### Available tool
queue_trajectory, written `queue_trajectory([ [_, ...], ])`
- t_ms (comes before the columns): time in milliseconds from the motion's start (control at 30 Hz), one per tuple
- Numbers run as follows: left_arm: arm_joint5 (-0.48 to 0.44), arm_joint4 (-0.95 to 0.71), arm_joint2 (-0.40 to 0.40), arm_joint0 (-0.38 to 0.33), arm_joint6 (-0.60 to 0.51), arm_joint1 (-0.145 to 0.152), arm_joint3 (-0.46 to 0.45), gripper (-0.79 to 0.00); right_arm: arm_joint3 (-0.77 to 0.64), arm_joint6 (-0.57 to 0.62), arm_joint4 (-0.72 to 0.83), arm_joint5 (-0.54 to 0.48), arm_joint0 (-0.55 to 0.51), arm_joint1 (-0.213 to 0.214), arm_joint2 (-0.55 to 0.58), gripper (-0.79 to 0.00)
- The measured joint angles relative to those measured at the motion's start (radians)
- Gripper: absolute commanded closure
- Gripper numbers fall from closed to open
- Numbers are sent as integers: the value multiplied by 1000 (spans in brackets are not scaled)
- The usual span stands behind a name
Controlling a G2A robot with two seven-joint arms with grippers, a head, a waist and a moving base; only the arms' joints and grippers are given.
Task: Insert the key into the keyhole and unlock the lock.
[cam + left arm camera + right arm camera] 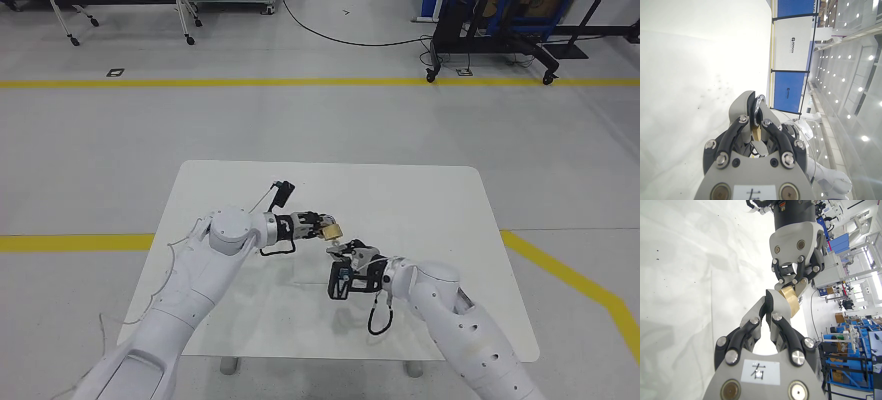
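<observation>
As things stand: the lock is carried clear of the white table [420, 200], near its middle, between the two arms. I judge the unlocking not yet done.
Left gripper [316, 225]: at 9 o'clock of the lock, its fingers clamped tight on the silver steel shackle [758, 106]. Gripping it there leaves the body hanging free, with the key already in its far end.
Small brass padlock [331, 232]: tilted, its body sticking out past the left fingers toward 4 o'clock, where the other arm waits.
Keyhole: I cannot make it out on any brass face.
Right gripper [768, 306]: at 5 o'clock of the padlock and just beside it, aimed toward 11 o'clock at the brass body. Its black ribbed pads are pressed together with hardly a gap.
Key: in the lock; whether its bow is pinched between those pads I cannot tell.
Step in hand: turning the key, as I read it, since the two tools face each other closely.
Risk: held only by its shackle, the padlock may swing when pushed, so the approach calls for a straight, gentle line.
</observation>
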Motion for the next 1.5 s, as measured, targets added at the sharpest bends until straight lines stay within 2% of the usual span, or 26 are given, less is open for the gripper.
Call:
queue_trajectory([
  [133,30,-31,-8,-1,9,-2,15,0,-45,-22,-35,7,-31,11,11,-785],
  [267,170,-85,-12,-18,12,-9,61,0,-45,-22,-36,7,-31,11,12,-785],
  [467,152,-83,-13,-16,14,-8,57,0,-45,-22,-35,7,-31,11,12,-785],
  [533,128,-88,-25,-4,48,-8,41,0,-45,-22,-32,10,-32,11,14,-785],
  [567,104,-91,-36,8,84,-6,25,0,-45,-27,-16,30,-36,11,20,-696],
  [633,69,-98,-53,26,122,-3,0,0,-41,-49,18,68,-41,11,34,-428],
  [667,48,-105,-64,39,135,-1,-17,0,-34,-69,40,89,-43,12,44,-382],
  [867,-31,-72,-87,92,161,11,-93,0,-9,-118,48,151,-45,16,51,-342],
  [1133,-45,-52,-101,120,168,18,-133,0,40,-129,4,314,-26,4,-24,-265],
  [1333,-47,-49,-106,126,168,20,-142,0,67,-84,-29,413,-13,-4,-54,-268],
  [1500,-44,-45,-106,127,163,21,-145,0,64,-58,-45,426,-13,-5,-63,-277],
])
